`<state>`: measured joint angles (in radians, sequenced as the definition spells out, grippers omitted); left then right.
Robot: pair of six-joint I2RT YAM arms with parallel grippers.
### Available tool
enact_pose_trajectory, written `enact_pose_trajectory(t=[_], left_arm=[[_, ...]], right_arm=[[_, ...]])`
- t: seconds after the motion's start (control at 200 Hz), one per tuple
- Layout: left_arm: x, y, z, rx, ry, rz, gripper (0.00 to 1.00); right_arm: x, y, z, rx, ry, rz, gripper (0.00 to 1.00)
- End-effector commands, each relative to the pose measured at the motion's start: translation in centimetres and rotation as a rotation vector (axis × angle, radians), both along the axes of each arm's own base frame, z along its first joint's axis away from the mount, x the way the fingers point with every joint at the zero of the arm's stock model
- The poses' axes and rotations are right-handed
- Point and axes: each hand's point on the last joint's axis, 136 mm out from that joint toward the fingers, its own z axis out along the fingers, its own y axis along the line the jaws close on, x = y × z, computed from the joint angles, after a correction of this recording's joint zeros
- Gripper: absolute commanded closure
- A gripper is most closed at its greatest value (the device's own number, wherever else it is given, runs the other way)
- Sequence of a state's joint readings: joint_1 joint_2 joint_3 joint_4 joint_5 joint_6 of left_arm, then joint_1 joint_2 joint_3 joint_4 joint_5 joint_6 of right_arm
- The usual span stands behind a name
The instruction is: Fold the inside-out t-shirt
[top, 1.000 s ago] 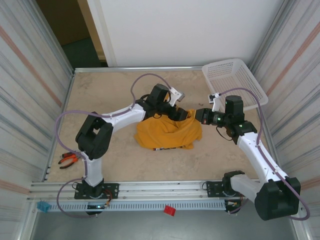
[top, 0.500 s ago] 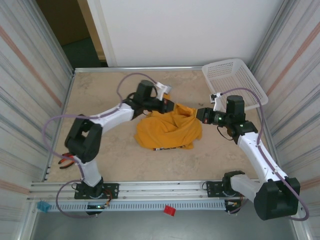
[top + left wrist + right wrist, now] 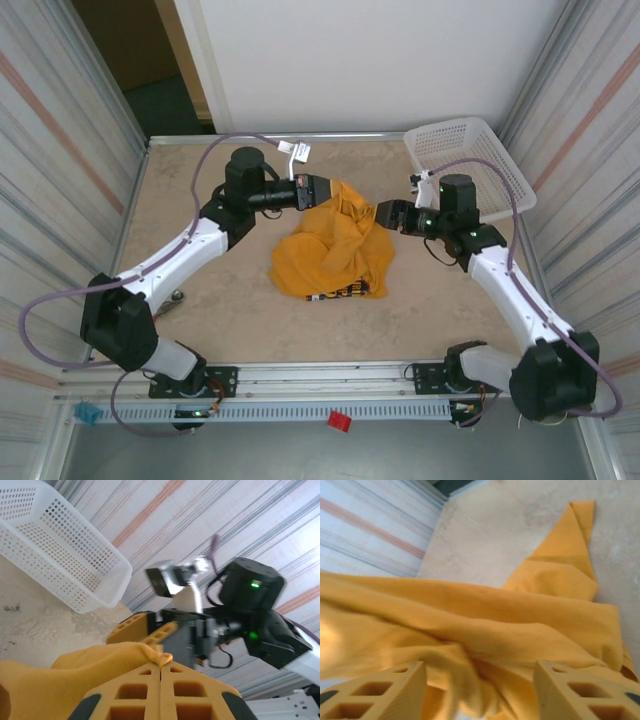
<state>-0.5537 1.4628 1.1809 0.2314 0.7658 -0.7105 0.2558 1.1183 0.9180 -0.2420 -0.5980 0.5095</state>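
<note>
Inspecting the overhead view first, the inside-out t-shirt (image 3: 335,255) lay crumpled near the middle of the table (image 3: 200,190), between the two arms, with a strip of dark print showing along its near edge. The left gripper (image 3: 322,190) reached in from the left and met the garment at its far left corner, where the cloth was drawn up towards the fingers. The right gripper (image 3: 383,215) stood at the garment's far right edge, touching or just beside the cloth; which could not be told from this height. A white mesh basket (image 3: 470,160) sat at the far right corner, well apart from the shirt.

In the left wrist view, the left gripper (image 3: 161,666) had its jaws pressed together, pinching a small fold of the t-shirt (image 3: 60,680) at the tips. The right gripper (image 3: 145,630) faced it from just beyond the fold, and the basket (image 3: 55,550) stood behind to the left.

In the right wrist view, the right gripper (image 3: 477,680) had its jaws spread wide, one finger at each lower corner. The t-shirt (image 3: 470,625) was bunched in the gap between them and was not clamped. One sleeve lay flat on the table (image 3: 520,520) beyond
</note>
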Motion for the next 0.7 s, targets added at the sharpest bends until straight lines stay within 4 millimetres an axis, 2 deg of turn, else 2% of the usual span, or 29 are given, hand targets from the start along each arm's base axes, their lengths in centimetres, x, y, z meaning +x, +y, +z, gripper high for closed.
enact_pose_trajectory(t=[0.0,0.11,0.22,0.245,0.406,0.476,0.516,0.576,0.646,0.696], left_arm=[[-0.4,1.1,1.7,-0.019,0.024,0.048,1.00],[-0.3,1.2,1.4,0.003,0.041,0.062,1.00],[-0.3,1.1,1.8,0.002,0.042,0.054,1.00],[-0.3,1.1,1.8,0.003,0.040,0.054,1.00],[-0.4,1.1,2.1,0.001,0.044,0.051,1.00],[-0.5,1.1,2.3,0.000,0.042,0.045,1.00],[-0.6,1.1,2.3,0.000,0.042,0.042,1.00],[-0.6,1.1,2.3,0.003,0.042,0.045,1.00],[-0.4,1.2,1.8,0.018,0.046,0.060,1.00],[-0.1,1.4,1.3,0.032,0.049,0.072,1.00]], right_arm=[[-2.3,-0.5,3.5,-0.043,-0.098,-0.019,0.36],[-3.7,0.0,5.3,-0.077,-0.176,-0.009,0.30],[-3.4,0.8,5.9,-0.143,-0.209,0.004,0.29],[-2.8,1.3,5.3,-0.166,-0.195,0.013,0.29],[-1.0,4.0,4.5,-0.249,-0.203,0.070,0.30],[0.1,4.6,3.5,-0.271,-0.193,0.074,0.34],[0.8,4.7,2.9,-0.287,-0.185,0.064,0.42],[1.4,4.7,2.4,-0.286,-0.172,0.071,0.69],[1.3,4.7,3.1,-0.254,-0.179,0.090,1.00],[0.8,4.6,3.9,-0.226,-0.190,0.107,1.00]])
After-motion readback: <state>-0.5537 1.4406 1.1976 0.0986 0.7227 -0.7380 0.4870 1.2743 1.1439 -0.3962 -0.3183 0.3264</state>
